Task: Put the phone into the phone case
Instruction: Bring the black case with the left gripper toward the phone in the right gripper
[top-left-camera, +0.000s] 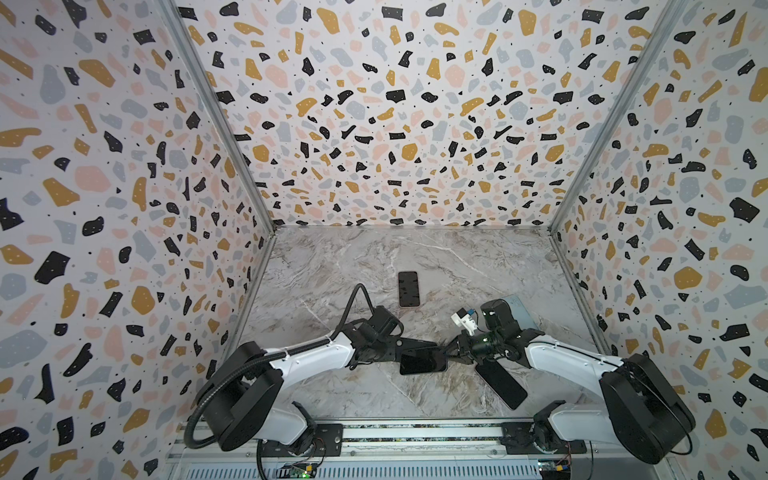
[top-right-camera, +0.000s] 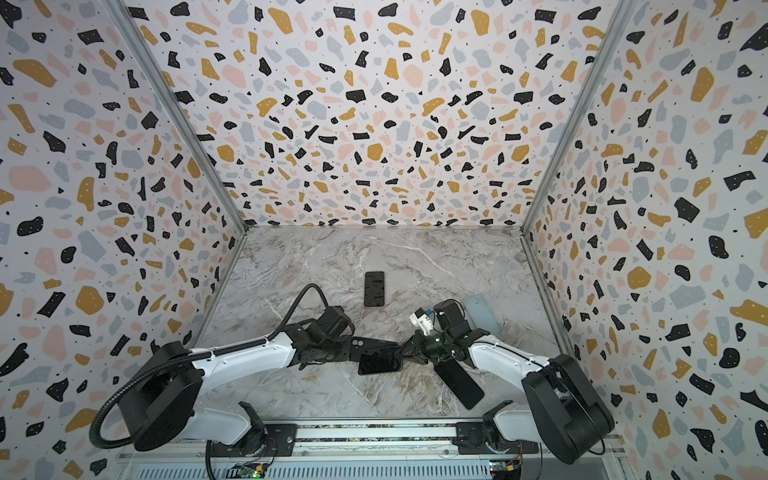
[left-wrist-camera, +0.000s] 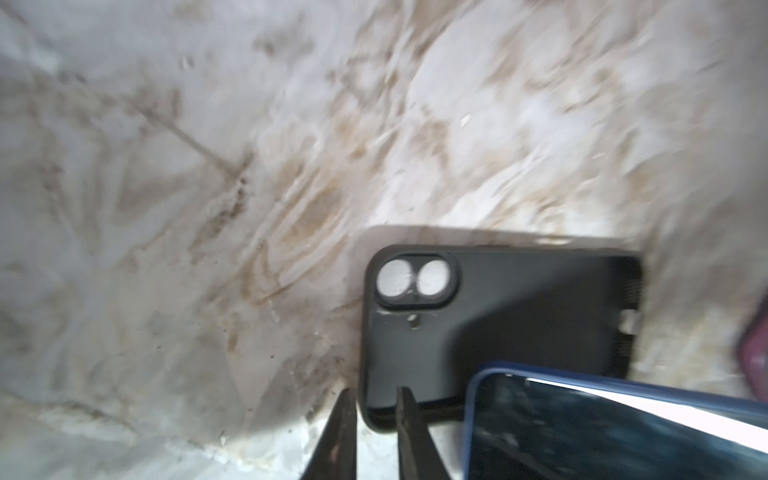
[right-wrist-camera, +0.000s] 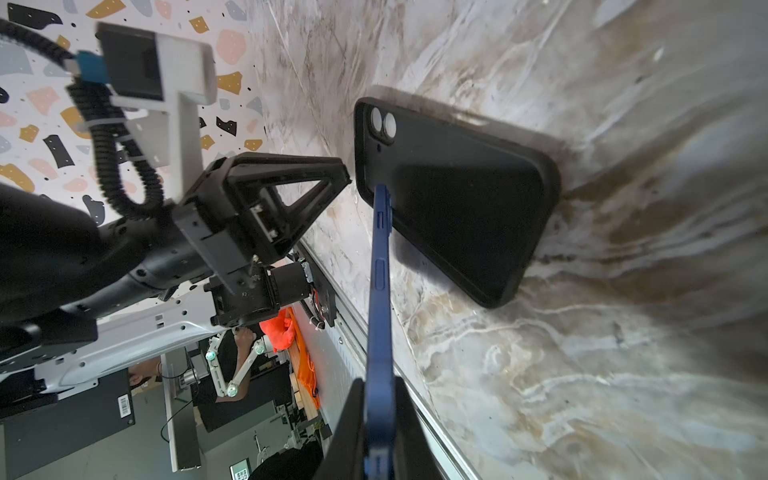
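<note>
A black phone case (left-wrist-camera: 498, 324) lies flat on the marble table, with two round camera holes near one corner. It also shows in the right wrist view (right-wrist-camera: 457, 199) and in a top view (top-right-camera: 374, 344). My left gripper (left-wrist-camera: 376, 392) stands slightly open astride the case's corner, and neither finger visibly presses it. My right gripper (right-wrist-camera: 378, 415) is shut on one end of the blue-edged phone (right-wrist-camera: 380, 291). The phone (top-left-camera: 422, 360) is tilted, its far end lower, over the case. Its dark screen (left-wrist-camera: 582, 432) overlaps the case.
A dark slab like a phone (top-left-camera: 500, 384) lies near the front right, under my right arm. Another phone (top-left-camera: 408, 289) lies mid-table behind the grippers. A pale blue case (top-right-camera: 482, 313) sits behind my right wrist. Patterned walls enclose three sides, and a metal rail (top-left-camera: 415, 434) runs along the front.
</note>
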